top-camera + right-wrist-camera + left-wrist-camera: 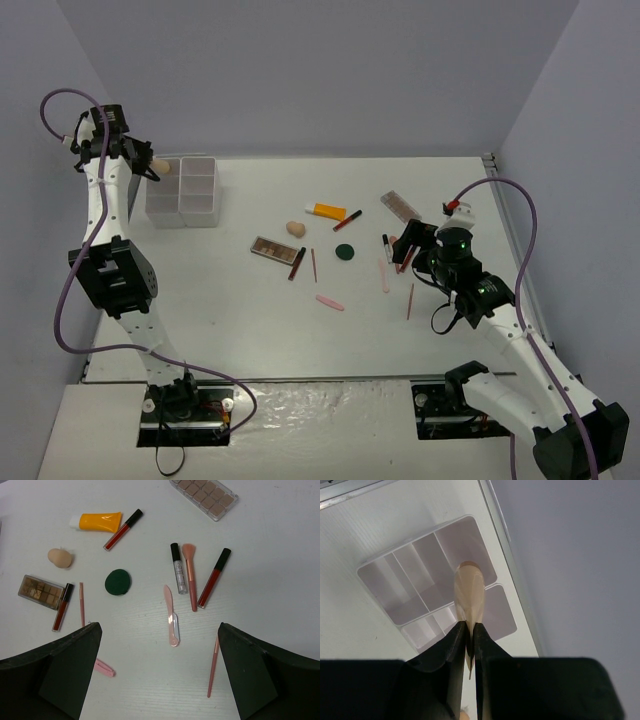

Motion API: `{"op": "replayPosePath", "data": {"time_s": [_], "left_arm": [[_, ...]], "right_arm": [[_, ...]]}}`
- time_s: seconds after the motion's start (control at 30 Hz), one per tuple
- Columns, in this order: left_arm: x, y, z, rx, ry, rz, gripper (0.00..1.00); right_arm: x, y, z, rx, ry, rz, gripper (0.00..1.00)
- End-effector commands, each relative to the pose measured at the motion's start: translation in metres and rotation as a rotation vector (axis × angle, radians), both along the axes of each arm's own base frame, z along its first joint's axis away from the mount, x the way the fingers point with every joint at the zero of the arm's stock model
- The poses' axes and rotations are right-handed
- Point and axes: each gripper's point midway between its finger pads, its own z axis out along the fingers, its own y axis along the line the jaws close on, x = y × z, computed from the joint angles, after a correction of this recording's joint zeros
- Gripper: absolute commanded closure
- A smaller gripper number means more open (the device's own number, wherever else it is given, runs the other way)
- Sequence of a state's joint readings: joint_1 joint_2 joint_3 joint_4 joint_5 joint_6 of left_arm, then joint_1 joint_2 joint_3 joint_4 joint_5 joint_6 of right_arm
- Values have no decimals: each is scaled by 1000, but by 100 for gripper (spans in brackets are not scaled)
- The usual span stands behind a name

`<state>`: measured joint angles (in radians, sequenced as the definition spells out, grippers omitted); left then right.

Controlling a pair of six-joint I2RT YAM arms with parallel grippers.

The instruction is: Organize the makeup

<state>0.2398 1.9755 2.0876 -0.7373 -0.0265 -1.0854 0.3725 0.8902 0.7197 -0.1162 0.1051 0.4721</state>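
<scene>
My left gripper (pixel 470 630) is shut on a beige tube (pixel 469 592), held in the air over the white compartment box (pixel 410 587); the top view shows this at the table's far left (pixel 143 166). The rest of the makeup lies loose mid-table. It includes an orange tube (pixel 100 521), a beige sponge (pixel 60 557), a brown palette (pixel 42 591), a dark-green compact (pixel 118 581), a second palette (pixel 204 492), a pink brush (pixel 190 575), a red gloss (pixel 214 577) and a pink spatula (pixel 171 615). My right gripper (pixel 159 630) hangs open above them, holding nothing.
The white box (pixel 184 190) stands at the back left near the wall. A thin pink pencil (pixel 213 667) and a pink clip (pixel 104 668) lie close under my right fingers. Blue-grey walls enclose the table on three sides.
</scene>
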Motion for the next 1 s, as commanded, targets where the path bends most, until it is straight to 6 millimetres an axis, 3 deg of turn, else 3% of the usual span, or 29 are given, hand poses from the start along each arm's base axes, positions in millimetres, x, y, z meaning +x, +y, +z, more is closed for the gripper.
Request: {"op": "replayPosePath", "data": {"time_s": [0.0,0.57,0.77,0.97], "left_arm": [[8,8,55,29,-159,28,100],[22,15,12,19,-94,52,100],[25,14,1,0,-79,52,77],[30,13,0,-14,-97,52,66]], "right_arm": [[8,4,18,32,-74,3,0],[7,4,11,29,-61,4,0],[7,4,11,34,-62,2,0],[6,4,11,34,-62,5,0]]}}
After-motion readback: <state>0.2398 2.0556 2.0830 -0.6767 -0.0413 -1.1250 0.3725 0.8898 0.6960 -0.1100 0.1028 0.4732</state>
